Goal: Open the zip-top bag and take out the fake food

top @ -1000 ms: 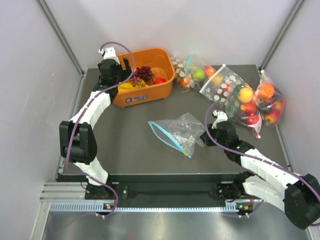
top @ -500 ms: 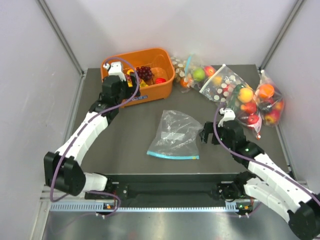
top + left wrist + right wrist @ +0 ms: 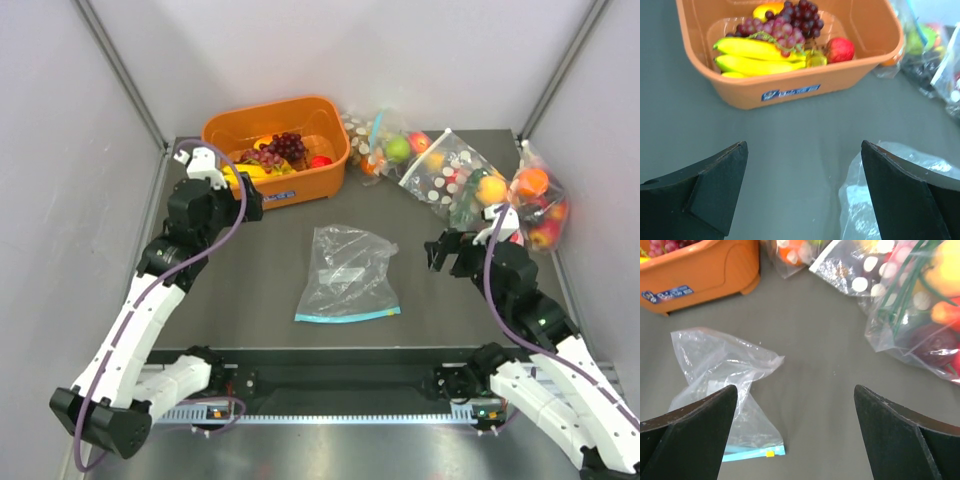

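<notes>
The zip-top bag (image 3: 345,272) lies flat and limp on the dark table between the two arms, its blue-teal zip strip (image 3: 348,315) along the near edge. It also shows in the right wrist view (image 3: 715,370) and at the left wrist view's lower right (image 3: 860,200). The fake food sits in the orange basket (image 3: 300,190): yellow bananas (image 3: 755,55) with purple-red grapes (image 3: 790,25) above them. My left gripper (image 3: 804,145) hangs open over bare table in front of the basket. To the right of the bag my right gripper (image 3: 795,387) is open and holds nothing.
A red fruit (image 3: 840,49) also lies in the basket. At the back right are a small fruit bag (image 3: 380,140), a clear white-dotted bag (image 3: 445,165) and a bag of red and orange fruit (image 3: 530,205). Grey walls close in both sides.
The right gripper opened and let the bag go, then drew back to the right; the bag now lies flat. The left arm pulled back from the basket toward me.
</notes>
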Robot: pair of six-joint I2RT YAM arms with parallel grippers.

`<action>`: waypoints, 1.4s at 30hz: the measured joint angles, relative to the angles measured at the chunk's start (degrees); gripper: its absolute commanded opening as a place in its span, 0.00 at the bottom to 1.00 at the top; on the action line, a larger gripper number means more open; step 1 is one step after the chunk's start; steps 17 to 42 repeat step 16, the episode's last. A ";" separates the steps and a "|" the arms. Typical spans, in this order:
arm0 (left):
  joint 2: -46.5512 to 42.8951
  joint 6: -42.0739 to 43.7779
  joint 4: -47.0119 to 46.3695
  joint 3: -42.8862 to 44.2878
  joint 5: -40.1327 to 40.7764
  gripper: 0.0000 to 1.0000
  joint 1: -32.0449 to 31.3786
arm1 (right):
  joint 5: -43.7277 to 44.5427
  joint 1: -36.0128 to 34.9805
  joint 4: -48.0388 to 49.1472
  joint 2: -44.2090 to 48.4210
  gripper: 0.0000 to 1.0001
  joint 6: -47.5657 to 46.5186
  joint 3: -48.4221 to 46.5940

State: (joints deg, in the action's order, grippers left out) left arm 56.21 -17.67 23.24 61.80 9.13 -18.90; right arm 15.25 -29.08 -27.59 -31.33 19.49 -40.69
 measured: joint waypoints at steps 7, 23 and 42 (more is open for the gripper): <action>-0.37 1.33 5.90 0.17 -0.81 0.99 0.00 | 2.54 0.00 -2.54 3.45 1.00 -0.46 -0.68; -1.68 3.63 7.34 1.11 -3.56 0.99 -0.02 | 5.66 0.00 -4.31 5.46 1.00 -1.55 -2.16; -1.68 3.63 7.34 1.11 -3.56 0.99 -0.02 | 5.66 0.00 -4.31 5.46 1.00 -1.55 -2.16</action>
